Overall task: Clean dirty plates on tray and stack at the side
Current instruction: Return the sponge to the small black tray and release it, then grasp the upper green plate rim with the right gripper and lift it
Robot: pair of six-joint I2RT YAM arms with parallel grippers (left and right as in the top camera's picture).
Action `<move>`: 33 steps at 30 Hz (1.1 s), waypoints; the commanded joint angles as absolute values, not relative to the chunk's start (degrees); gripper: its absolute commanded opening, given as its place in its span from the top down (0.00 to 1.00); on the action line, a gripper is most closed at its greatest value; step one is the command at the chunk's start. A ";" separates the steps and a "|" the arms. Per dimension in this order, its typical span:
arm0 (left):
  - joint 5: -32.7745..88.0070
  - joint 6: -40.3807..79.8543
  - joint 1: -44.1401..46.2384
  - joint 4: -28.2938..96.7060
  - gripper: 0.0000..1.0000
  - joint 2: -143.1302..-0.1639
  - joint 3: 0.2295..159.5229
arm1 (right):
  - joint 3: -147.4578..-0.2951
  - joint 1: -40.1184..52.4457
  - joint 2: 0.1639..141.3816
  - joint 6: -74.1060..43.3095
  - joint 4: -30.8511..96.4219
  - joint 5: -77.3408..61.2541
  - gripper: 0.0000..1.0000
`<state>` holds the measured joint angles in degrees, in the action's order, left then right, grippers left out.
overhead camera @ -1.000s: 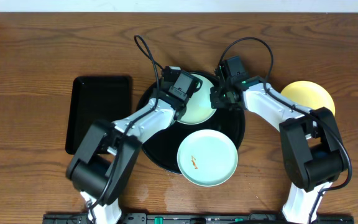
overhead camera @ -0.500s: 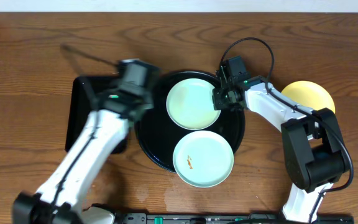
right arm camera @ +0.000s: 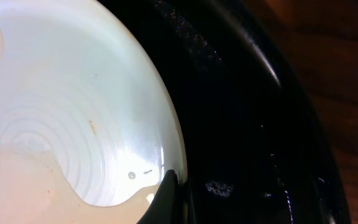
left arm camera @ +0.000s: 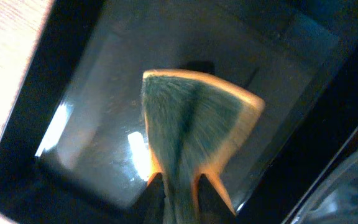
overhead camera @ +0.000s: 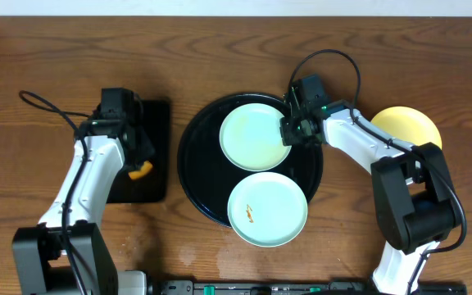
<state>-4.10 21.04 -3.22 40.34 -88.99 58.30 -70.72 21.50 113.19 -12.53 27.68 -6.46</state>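
Two mint-green plates lie on the round black tray (overhead camera: 197, 176). The far plate (overhead camera: 252, 138) sits at 12 o'clock and the near plate (overhead camera: 269, 209) at 6 o'clock, with its edge hanging past the tray's rim. An orange smear (overhead camera: 253, 215) is seen on the near plate at about 8 o'clock. The yellow plate (overhead camera: 412, 124) is set on the table (overhead camera: 47, 49) at 3 o'clock of the tray, partly hidden by the right arm.

The left gripper (left arm camera: 179, 185) is closed on a sponge (left arm camera: 191, 118), orange-edged with a grey-green face. The sponge is held over the rectangular tray (overhead camera: 152, 190), at 9 o'clock of the round one. The right gripper (overhead camera: 288, 131) is placed at the far plate's 3 o'clock edge. One finger (right arm camera: 166, 190) is seen against the rim, but whether the rim is pinched cannot be told.

Several risks are judged likely from here:
- **Sliding:** if the far plate is not firmly held, it may be pushed across the glossy tray once the sponge is pressed on it.
- **Tipping:** the near plate may be tipped or dragged off the tray if it is wiped near its overhanging 6 o'clock edge.
- **Collision:** the arms may be brought into contact over the tray, since both would be working at 12 o'clock.
- **Dropped sponge:** the sponge is gripped by a narrow corner and may be twisted loose under pressure.
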 commanded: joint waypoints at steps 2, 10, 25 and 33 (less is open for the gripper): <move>7.86 16.27 -3.44 38.81 0.62 -87.46 59.53 | -68.34 20.34 114.76 -10.61 28.95 -0.93 0.99; 23.05 15.86 1.65 31.00 0.52 -86.94 60.05 | -68.34 20.32 114.76 -10.61 28.95 -5.61 0.91; 27.81 18.33 13.37 17.43 0.78 -103.00 59.79 | -68.34 16.53 114.76 -11.27 28.10 -20.84 0.93; 27.88 19.38 13.69 14.37 0.90 -108.90 59.79 | -68.34 16.05 114.76 -11.14 27.79 -25.23 0.93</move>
